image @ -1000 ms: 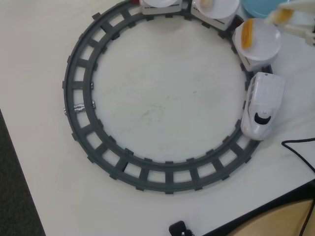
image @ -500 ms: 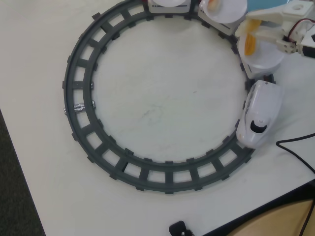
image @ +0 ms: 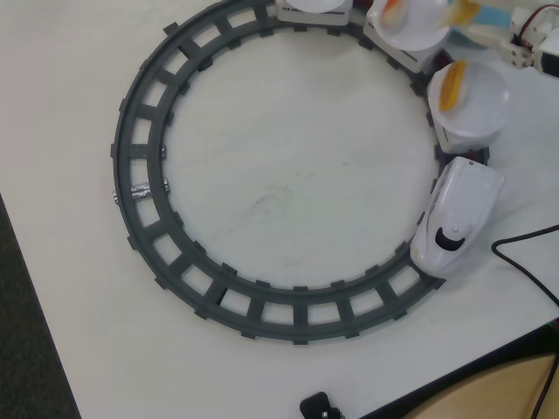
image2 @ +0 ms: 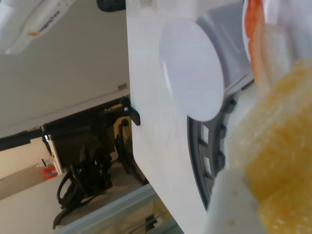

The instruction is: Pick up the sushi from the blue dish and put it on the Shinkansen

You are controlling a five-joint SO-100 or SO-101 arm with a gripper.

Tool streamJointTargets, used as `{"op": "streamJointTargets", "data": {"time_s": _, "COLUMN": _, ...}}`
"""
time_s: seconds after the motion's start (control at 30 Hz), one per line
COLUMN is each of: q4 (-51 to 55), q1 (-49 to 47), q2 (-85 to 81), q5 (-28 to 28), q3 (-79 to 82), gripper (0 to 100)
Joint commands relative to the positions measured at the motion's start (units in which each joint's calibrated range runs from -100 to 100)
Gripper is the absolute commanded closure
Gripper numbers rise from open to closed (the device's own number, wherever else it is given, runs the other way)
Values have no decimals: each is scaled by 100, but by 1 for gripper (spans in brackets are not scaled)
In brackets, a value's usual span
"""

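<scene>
Sushi, a small oblong toy with a white rice base and yellowish topping [image2: 280, 146], fills the lower right of the wrist view, seemingly carried at the gripper, though the fingers themselves are not visible and I cannot tell how they are set. In the overhead view it appears at the top edge [image: 463, 12], tilted above the white bullet-train Shinkansen's [image: 456, 216] plate-topped cars. An empty round white plate [image2: 192, 68] lies up-left of it in the wrist view, so lowering there looks likely.
</scene>
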Motion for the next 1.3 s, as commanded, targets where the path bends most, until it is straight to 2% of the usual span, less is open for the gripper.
{"op": "streamJointTargets", "data": {"time_s": 0.0, "q4": -130, "q1": 71, "q2": -17, "q5": 47, "q3": -18, "gripper": 98}}
{"op": "streamJointTargets", "data": {"time_s": 0.6, "q4": -139, "q1": 88, "q2": -76, "q5": 47, "q3": 161, "gripper": 98}}
{"op": "streamJointTargets", "data": {"time_s": 0.83, "q4": -635, "q1": 80, "q2": -51, "q5": 47, "q3": 484, "gripper": 98}}
{"op": "streamJointTargets", "data": {"time_s": 1.27, "q4": -635, "q1": 80, "q2": -26, "q5": 16, "q3": 556, "gripper": 98}}
